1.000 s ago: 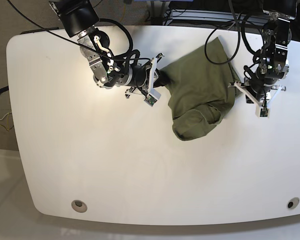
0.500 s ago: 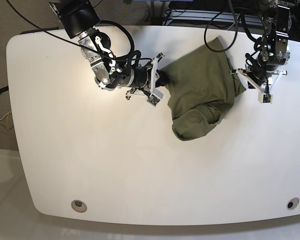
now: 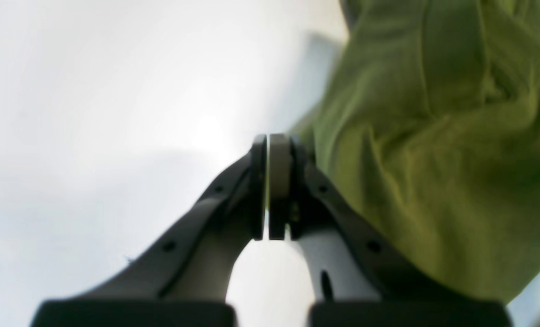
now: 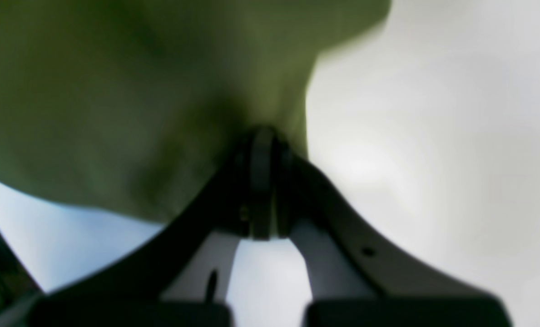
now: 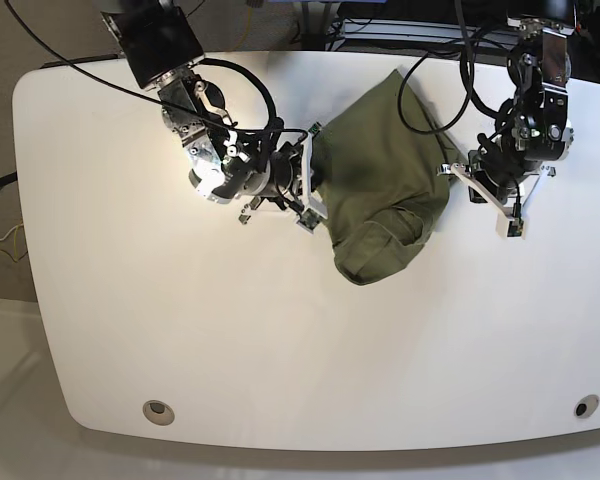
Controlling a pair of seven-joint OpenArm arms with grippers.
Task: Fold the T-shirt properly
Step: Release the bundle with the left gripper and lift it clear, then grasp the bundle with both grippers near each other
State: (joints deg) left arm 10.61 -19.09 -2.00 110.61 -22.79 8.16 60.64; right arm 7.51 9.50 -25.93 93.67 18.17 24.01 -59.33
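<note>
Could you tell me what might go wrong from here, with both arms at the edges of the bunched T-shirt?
1. The left gripper is shut beside the T-shirt with no cloth visible between its fingers; lifting now may raise only one side.
2. The right gripper pinches what looks like a thin edge of cloth, which could slip out.
3. The shirt's lower part is crumpled, so wrinkles may get folded in.

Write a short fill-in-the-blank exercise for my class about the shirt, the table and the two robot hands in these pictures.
1. The T-shirt is olive ____.
2. It lies bunched on a ____ table.
3. Both the left hand and the right hand are ____.
4. The number of shirts on the table is ____.

Missing words: green; white; shut; one
</note>
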